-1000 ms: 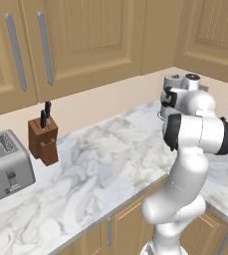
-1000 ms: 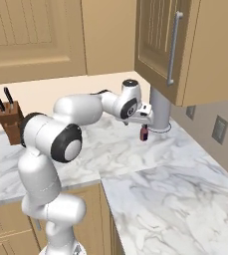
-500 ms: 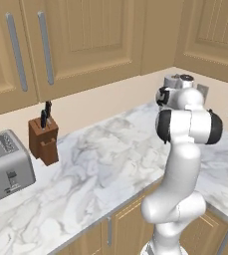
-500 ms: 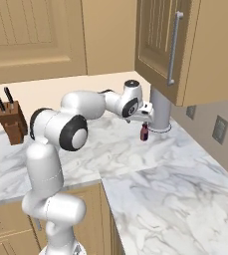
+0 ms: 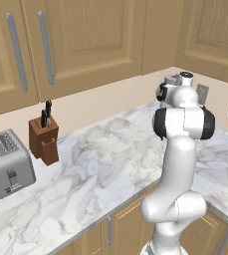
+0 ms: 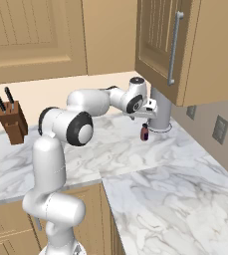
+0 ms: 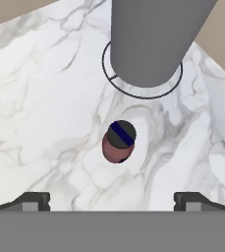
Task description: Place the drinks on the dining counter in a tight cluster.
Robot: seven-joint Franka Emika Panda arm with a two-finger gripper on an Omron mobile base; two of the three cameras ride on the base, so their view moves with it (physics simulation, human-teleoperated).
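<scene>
Both views steady; gripper (image 7: pixel 112 199) now nearer reddish bottle (image 7: pixel 118 141)

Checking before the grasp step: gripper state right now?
Gripper: jaws open wide, holding nothing, poised above the small reddish bottle beside the grey cylinder on the marble counter.

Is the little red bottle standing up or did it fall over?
Standing up. The little red bottle sits upright on the marble counter, dark cap on top, beside the grey cylinder.

Two rear base views — shared marble counter (image 5: pixel 110 164), hand view close above
</scene>
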